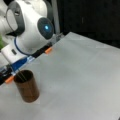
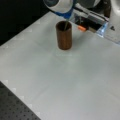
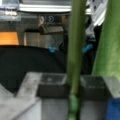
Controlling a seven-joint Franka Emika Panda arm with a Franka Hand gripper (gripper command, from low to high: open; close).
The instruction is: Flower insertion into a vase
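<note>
1. Wrist view: the gripper (image 3: 73,86) is clamped on a green flower stem (image 3: 75,50), with a dark finger pad (image 3: 51,86) pressing in on each side of it. The stem runs up the middle of the picture. A second, wider green stalk or leaf (image 3: 110,45) stands at the right edge.
2. Behind the stem in the wrist view lies a dark round shape (image 3: 27,62), probably the vase's open mouth, though I cannot be sure.
3. In both front views the vase (image 1: 27,86) (image 2: 64,35), a reddish-brown straight-sided cylinder, stands upright on the pale grey table (image 1: 80,75) (image 2: 62,82). It sits near a front view's lower left (image 1: 27,86) and near a front view's top centre (image 2: 64,35).
4. In both front views a thin stem (image 1: 21,75) (image 2: 65,25) slants into the vase's mouth, its lower end inside the rim.
5. The white arm (image 1: 30,30) hangs over the vase; the gripper itself is partly visible in both front views.
6. An orange tip on the robot's hand shows near the vase.
</note>
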